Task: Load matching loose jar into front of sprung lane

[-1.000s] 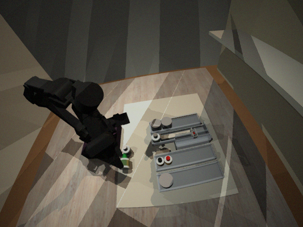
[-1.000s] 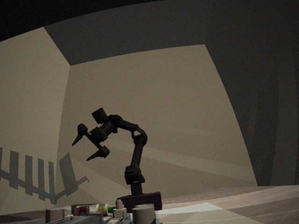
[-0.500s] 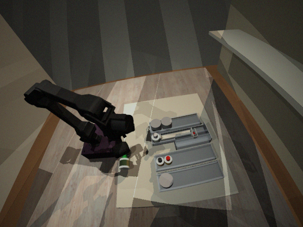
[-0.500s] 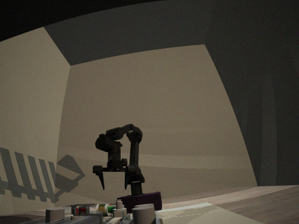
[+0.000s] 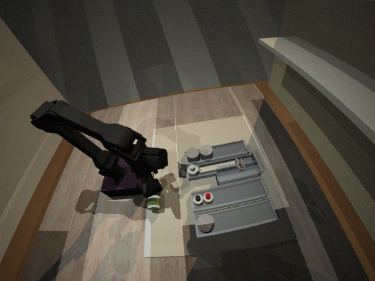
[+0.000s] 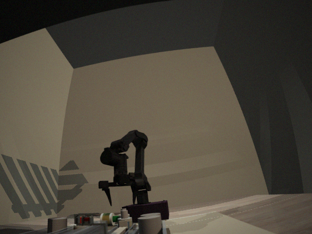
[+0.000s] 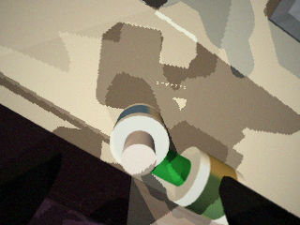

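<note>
Loose jars: two lie on the beige mat (image 5: 169, 239) near the arm's purple base (image 5: 120, 185); a green-capped jar (image 7: 199, 185) lies on its side, and a pale-capped jar (image 7: 139, 141) is touching its cap.
Green-capped jar in top view: (image 5: 153, 202), left of the grey trays, partly under the tool.
Tool (image 6: 120, 199): released, fingers spread wide with nothing between them, pointing down above the loose jars.
Sprung lane (image 5: 224, 167): second tray from the far end; one pale-capped jar in the lane (image 5: 192, 170) stands at its left end.
Pusher plate (image 5: 240, 165): red-marked, toward the lane's right end.
Other trays: grey cylinders (image 5: 198, 152) far; two small jars (image 5: 203, 198) nearer.
Tabletop (image 5: 120, 242): wood-grained.
</note>
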Available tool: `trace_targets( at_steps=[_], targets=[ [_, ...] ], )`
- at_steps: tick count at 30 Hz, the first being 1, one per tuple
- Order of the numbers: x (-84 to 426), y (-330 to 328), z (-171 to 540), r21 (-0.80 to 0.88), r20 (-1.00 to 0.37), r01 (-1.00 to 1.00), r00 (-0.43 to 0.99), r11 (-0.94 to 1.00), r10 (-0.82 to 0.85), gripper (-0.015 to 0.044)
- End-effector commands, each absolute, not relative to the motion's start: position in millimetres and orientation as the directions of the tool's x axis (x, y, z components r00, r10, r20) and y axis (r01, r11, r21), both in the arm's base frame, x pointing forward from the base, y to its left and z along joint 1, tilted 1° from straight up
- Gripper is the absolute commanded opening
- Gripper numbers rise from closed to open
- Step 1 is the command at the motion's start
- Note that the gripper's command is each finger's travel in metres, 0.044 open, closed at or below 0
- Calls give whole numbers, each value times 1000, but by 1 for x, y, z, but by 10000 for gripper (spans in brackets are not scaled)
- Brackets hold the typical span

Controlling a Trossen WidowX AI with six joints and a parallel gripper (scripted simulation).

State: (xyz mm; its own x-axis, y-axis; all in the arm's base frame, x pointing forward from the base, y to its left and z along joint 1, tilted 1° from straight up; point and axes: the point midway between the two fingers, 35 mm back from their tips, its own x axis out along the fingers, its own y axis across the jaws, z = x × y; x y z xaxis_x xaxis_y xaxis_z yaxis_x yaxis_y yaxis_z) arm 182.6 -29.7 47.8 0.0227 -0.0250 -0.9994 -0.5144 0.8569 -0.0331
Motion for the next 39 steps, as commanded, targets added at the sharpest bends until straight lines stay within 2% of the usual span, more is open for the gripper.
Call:
trace_targets(
  at_steps=[1, 20, 29, 39],
  targets=[
    [180, -29, 40, -24, -1000, -510, 17, 860, -18, 440],
    [181, -29, 11, -24, -1000, -510, 17, 860, -18, 440],
    [181, -29, 11, -24, -1000, -510, 17, 860, -18, 204],
    [181, -29, 11, -24, -1000, -510, 17, 860, -18, 137]
  ],
)
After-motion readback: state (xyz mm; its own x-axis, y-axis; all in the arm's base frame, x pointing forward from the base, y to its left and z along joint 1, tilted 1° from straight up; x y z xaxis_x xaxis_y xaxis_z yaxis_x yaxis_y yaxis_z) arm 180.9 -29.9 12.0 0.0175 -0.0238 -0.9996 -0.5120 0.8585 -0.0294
